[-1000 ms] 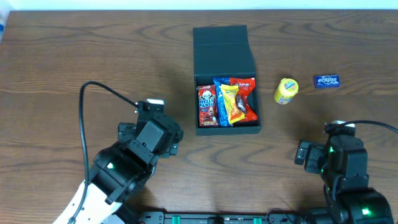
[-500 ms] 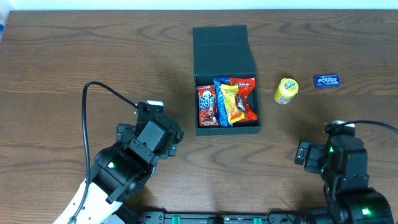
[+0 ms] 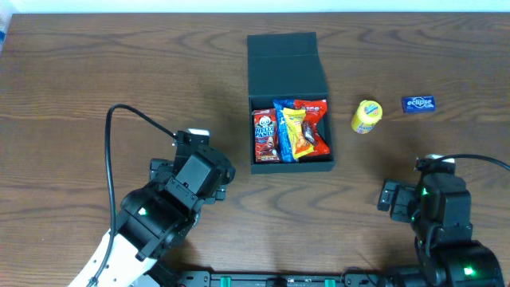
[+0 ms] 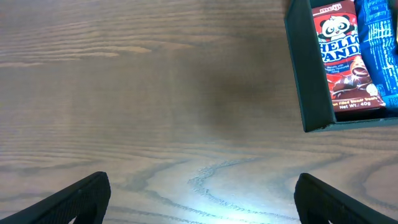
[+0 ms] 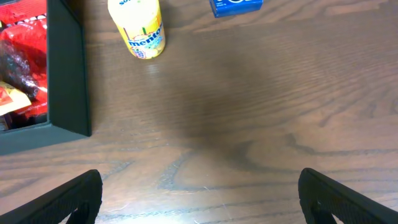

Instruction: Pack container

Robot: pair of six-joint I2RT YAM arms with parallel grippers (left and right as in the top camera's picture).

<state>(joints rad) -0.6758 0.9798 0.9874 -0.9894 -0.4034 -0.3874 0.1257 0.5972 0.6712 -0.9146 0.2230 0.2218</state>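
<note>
The dark teal-black container (image 3: pixel 290 166) sits at the table's middle with its flap lid (image 3: pixel 287 65) open toward the back. Inside lie a red Hello Panda packet (image 3: pixel 264 134), a blue packet (image 3: pixel 282 131), a yellow packet (image 3: pixel 296 131) and a red packet (image 3: pixel 316 127). The container's corner shows in the left wrist view (image 4: pixel 298 68) and the right wrist view (image 5: pixel 65 74). My left gripper (image 4: pixel 199 202) is open and empty, left of the container. My right gripper (image 5: pixel 199 199) is open and empty, to the container's front right.
A yellow Mentos bottle (image 3: pixel 366 116) lies right of the container, also in the right wrist view (image 5: pixel 138 28). A blue Eclipse gum pack (image 3: pixel 417 104) lies further right, also in the right wrist view (image 5: pixel 236 6). Both arms sit near the front edge.
</note>
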